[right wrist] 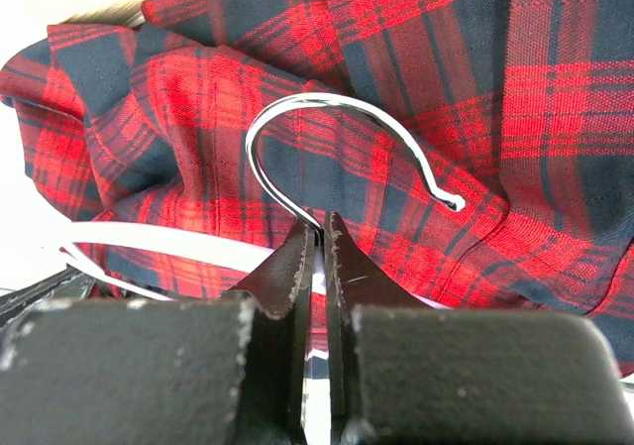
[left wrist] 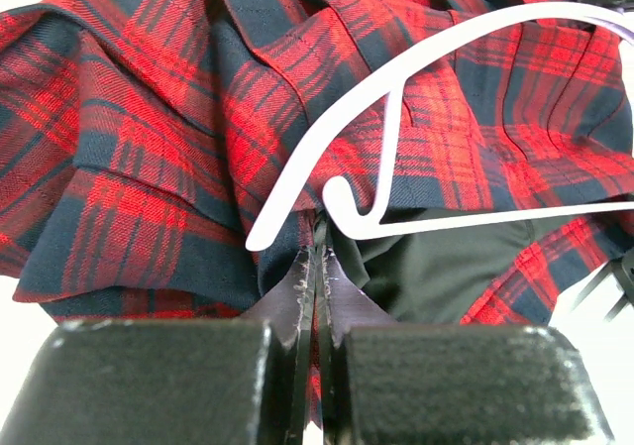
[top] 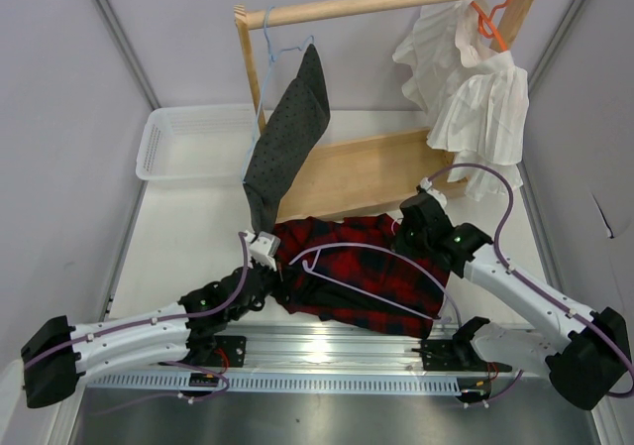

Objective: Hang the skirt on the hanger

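The red-and-navy plaid skirt (top: 362,257) lies crumpled on the table between my two arms, its black lining (left wrist: 446,267) showing at the near edge. The lilac hanger (top: 369,282) is held up over it. My left gripper (top: 269,255) is shut on the skirt's edge (left wrist: 149,148), just below the hanger's curved end (left wrist: 396,78); a sliver of plaid shows between the jaws of this gripper (left wrist: 319,259). My right gripper (top: 408,229) is shut on the hanger at the base of its silver hook (right wrist: 297,108), with the right gripper's tips (right wrist: 319,229) over the skirt (right wrist: 495,88).
A wooden clothes rack (top: 396,4) stands at the back. On it hang a dark grey speckled garment (top: 287,138) on a light blue hanger and a white ruffled garment (top: 475,98) on an orange hanger. A white basket (top: 188,143) sits at the back left.
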Available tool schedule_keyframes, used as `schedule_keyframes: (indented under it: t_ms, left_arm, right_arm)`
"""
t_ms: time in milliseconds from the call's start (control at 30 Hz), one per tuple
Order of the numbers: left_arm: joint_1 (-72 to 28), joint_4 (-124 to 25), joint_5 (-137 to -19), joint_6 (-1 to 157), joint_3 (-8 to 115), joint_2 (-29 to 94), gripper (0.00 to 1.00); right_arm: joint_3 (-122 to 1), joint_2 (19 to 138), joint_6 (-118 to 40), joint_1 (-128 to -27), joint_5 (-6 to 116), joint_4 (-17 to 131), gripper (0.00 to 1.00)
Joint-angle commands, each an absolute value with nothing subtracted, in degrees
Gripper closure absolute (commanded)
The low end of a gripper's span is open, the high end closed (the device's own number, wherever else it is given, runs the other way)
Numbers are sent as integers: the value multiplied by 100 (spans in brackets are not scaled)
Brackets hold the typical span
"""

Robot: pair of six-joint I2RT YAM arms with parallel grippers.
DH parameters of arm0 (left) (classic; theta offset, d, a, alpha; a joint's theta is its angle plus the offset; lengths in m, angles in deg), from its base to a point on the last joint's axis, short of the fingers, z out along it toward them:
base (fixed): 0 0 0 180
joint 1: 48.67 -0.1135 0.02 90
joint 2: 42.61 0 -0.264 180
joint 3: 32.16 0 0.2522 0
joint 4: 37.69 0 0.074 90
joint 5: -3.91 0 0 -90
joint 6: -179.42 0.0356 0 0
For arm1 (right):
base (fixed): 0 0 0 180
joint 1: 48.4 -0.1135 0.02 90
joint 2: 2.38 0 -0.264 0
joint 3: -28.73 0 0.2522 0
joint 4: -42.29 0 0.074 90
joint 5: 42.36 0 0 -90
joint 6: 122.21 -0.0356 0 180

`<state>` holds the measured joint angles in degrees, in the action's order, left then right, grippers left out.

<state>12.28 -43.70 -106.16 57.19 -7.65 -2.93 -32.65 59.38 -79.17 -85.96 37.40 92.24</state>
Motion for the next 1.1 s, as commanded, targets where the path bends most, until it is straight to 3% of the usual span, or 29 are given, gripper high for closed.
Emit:
schedule_keyframes:
  t_ms: [0, 433, 1067]
  left_arm:
    - [1224, -4222, -10472, 5866, -635, -394, 100]
    - [1224, -4327, -10727, 5778, -662, -421, 100]
    - [1224, -4125, -10868, 5883, -618, -359, 100]
  right_arm:
    - [-3530, 6055, -7792, -8593, 3595, 9182, 100]
    - [-3609, 6152, -7484, -8232, 3833, 9165, 100]
    - [-3443, 6240, -7669, -8619, 3798, 9182, 100]
